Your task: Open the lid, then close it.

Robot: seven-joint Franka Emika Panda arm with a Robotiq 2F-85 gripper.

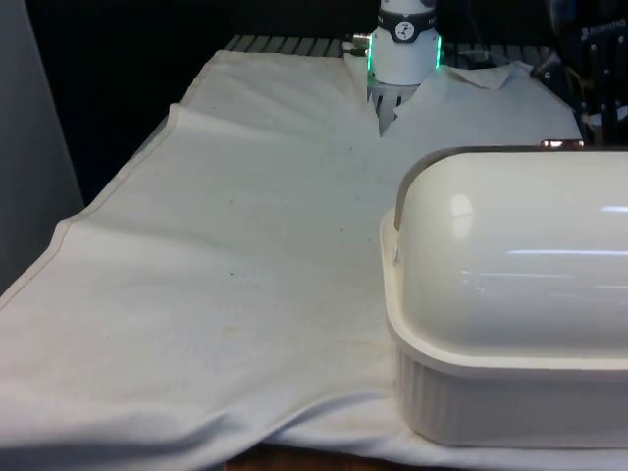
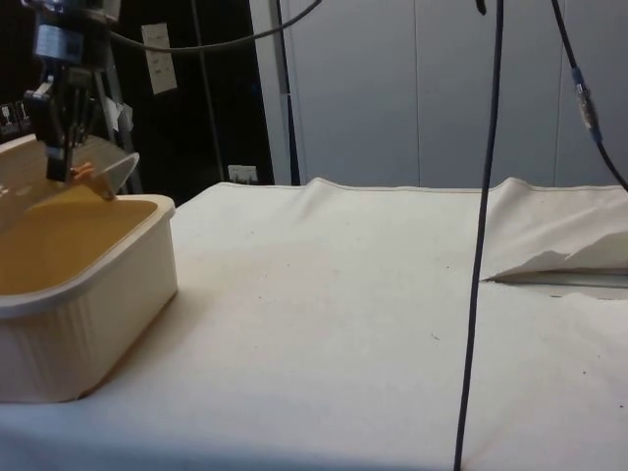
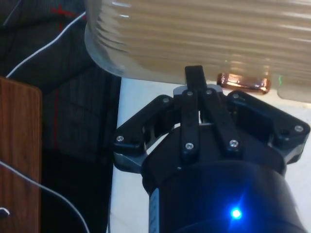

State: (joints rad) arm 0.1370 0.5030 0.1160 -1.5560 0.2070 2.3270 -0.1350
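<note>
**Bread box lid rolled back, tool shut at its copper handle**

The cream bread box stands on the white-clothed counter, at its edge nearest the front camera and towards the front view's right. In the side view the box's interior is exposed and its front rim bare, so the domed roll-top lid looks rolled back towards the box's rear, where it covers the back in the front view. I judge the opening half of the task done, or nearly so.

The tool hangs just above the box's open mouth in the side view, by the copper handle on the lid's edge. In the wrist view the two black fingers are pressed together with no gap between them, their tips against the ribbed lid right beside the handle. Whether they pinch any part of the handle or only rest against it I cannot tell; they appear clenched with nothing clearly between them.

What is left is the closing: the lid has to be brought forward over the box's mouth until its edge meets the front rim. The rest of the cloth beside the box lies bare and rumpled.
</note>
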